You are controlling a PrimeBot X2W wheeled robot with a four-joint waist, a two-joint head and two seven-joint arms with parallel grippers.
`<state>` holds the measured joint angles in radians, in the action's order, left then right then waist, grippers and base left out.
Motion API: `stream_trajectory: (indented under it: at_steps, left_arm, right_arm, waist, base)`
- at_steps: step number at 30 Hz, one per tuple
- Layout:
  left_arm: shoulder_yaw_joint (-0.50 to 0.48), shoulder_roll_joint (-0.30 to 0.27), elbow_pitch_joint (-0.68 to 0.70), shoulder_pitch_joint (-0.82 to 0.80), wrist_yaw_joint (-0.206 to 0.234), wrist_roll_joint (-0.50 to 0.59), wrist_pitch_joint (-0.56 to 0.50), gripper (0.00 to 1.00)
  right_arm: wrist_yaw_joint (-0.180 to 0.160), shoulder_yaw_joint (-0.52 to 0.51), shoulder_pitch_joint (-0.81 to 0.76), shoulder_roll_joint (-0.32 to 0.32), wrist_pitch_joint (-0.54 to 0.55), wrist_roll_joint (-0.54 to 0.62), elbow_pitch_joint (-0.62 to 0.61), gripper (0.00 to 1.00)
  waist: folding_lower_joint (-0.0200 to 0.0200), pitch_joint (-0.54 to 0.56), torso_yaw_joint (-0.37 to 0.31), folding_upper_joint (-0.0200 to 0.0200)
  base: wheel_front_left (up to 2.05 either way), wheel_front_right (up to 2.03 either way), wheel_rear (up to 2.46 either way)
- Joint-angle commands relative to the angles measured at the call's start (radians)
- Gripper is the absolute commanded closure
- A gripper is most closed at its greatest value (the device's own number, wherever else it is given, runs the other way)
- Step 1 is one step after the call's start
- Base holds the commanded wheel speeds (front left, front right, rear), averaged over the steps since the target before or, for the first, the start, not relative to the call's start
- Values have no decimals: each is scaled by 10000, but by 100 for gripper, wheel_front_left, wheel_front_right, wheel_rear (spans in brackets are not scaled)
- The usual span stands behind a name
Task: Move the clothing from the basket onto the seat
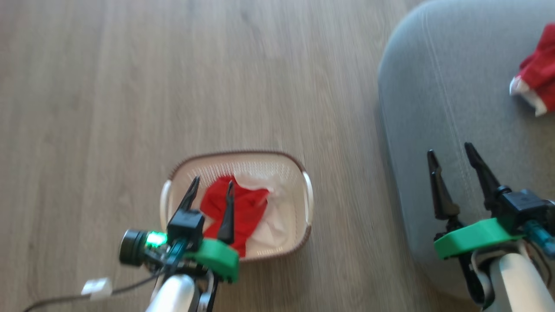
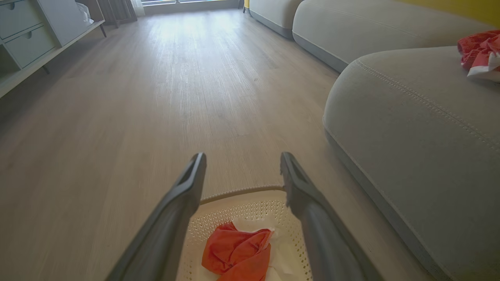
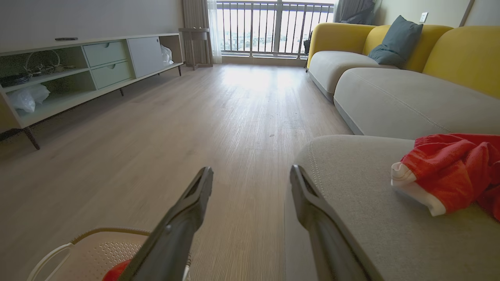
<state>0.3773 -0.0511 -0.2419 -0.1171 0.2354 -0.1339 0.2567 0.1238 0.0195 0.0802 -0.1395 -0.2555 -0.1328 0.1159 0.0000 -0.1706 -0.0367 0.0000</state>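
Note:
The cream basket [image 1: 299, 173] with a brown rim sits on the wood floor and holds a crumpled red garment [image 1: 247, 208] with white fabric beside it; the left wrist view shows the same garment [image 2: 236, 255] in the basket [image 2: 242, 208]. My left gripper [image 1: 213, 185] hovers open above the basket, nothing between its fingers. The grey seat [image 1: 438, 95] fills the right side, and another red garment [image 1: 537, 80] with white trim lies on it, also seen as the garment [image 3: 449, 171] in the right wrist view. My right gripper [image 1: 451, 152] is open and empty over the seat's front edge.
Bare wood floor [image 1: 130, 86] surrounds the basket. A white tag on a cable [image 1: 96, 288] lies at the lower left. Farther off stand a low TV cabinet [image 3: 78, 74] along the left wall, a yellow sofa [image 3: 390, 58] and balcony doors [image 3: 273, 29].

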Motion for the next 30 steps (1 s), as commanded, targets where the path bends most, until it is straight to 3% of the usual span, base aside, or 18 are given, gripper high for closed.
stream_trajectory:
  at_steps: [1,8,14,22,30]
  left_arm:
    - [-154,9,116,-663,-59,6,51,0]
    - [38,9,-1354,-2079,-311,363,51,0]
    - [35,-191,-4066,-3628,-726,969,51,0]
    - [119,-643,-6422,-5218,-903,1304,51,0]
    - [830,-1193,-8933,-7299,-1213,2056,51,0]
  right_arm:
    - [69,86,417,-202,-63,46,-266,0]
    - [69,-108,942,-229,-63,15,-390,0]
    - [69,-280,1285,-15,-63,82,-509,0]
    - [69,-72,1535,352,-63,169,-629,0]
    - [69,-56,1832,708,-63,-194,-700,0]
  waist:
    - [0,-848,-392,0]
    - [0,-2816,-1092,0]
    - [0,-4462,-1723,0]
    - [0,-5830,-2496,0]
    - [0,-7285,-3194,0]
  base:
    - [0,0,0]
    - [0,0,0]
    - [0,0,0]
    - [0,0,0]
    - [0,0,0]
